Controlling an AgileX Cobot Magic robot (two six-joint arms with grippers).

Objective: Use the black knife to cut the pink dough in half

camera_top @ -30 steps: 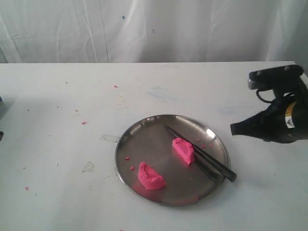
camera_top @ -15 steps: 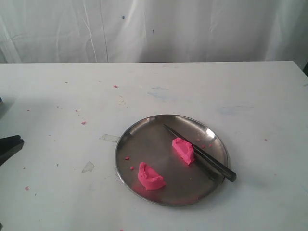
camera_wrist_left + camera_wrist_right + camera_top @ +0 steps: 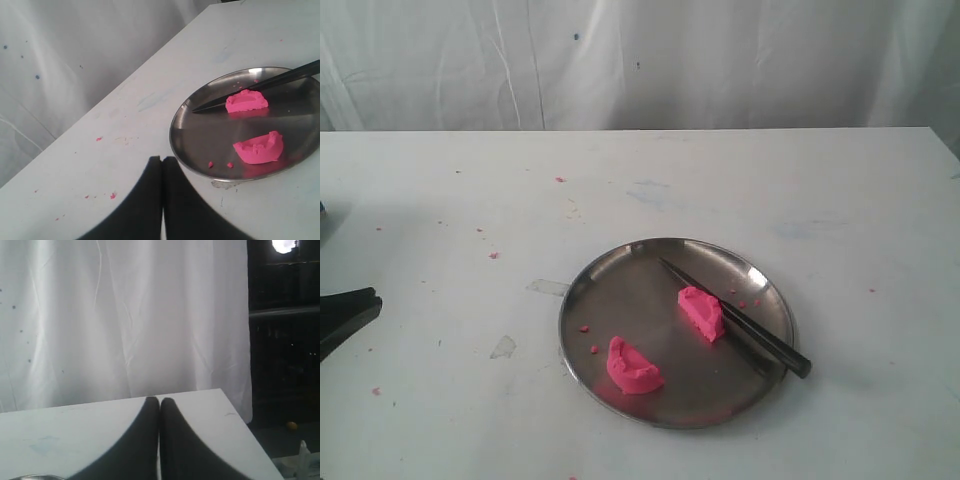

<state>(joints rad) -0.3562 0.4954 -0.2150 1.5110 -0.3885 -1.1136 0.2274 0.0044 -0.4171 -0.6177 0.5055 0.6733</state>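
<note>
Lying halved, pink dough [image 3: 252,123] well apart from closed left gripper [image 3: 162,162].

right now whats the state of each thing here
pink dough: cut, two pieces apart on the plate
black knife: lying on the plate, unheld, beside one piece
steel plate: flat on the table
left pincer: shut, empty
right pincer: shut, empty
</note>
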